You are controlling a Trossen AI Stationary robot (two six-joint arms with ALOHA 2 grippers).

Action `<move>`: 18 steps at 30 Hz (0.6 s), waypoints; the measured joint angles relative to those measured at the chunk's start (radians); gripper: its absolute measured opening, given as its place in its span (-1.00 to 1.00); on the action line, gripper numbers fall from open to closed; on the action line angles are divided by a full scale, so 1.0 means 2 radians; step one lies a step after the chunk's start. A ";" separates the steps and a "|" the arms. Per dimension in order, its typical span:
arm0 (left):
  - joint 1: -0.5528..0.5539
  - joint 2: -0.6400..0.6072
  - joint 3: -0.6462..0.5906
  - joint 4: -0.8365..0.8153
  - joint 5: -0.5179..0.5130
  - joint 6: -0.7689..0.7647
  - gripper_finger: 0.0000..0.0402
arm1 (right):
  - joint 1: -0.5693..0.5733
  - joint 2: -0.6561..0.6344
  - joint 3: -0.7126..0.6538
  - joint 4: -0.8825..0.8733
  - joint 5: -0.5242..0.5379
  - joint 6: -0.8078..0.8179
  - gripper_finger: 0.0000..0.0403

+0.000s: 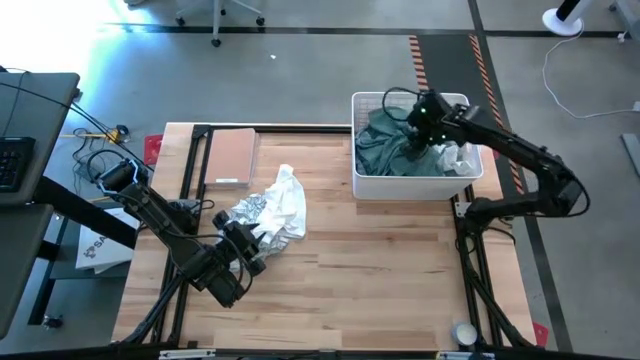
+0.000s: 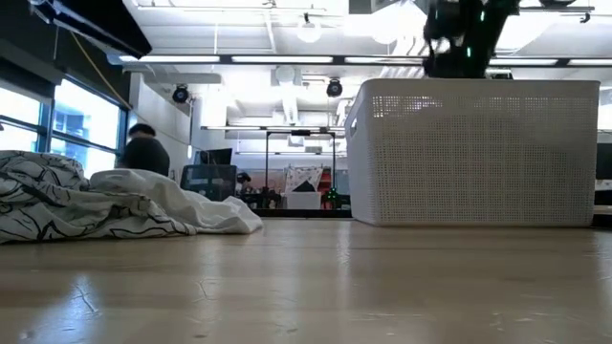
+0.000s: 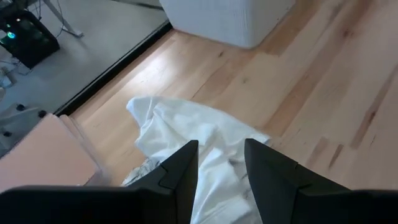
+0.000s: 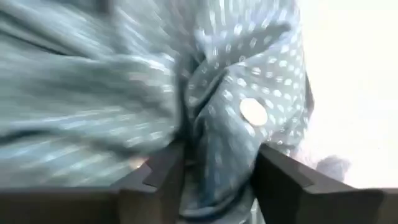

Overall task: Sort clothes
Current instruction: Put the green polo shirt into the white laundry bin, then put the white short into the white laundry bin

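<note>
One white patterned garment under parted left claw; right claw apart around basket's blue-grey garment.

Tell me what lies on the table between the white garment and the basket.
Nothing: the high view shows bare wood between the white garment and the basket.
</note>
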 joint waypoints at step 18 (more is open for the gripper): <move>0.272 0.000 -0.181 0.312 0.154 0.174 -0.46 | 0.428 -0.105 -0.022 0.195 0.100 0.069 -0.09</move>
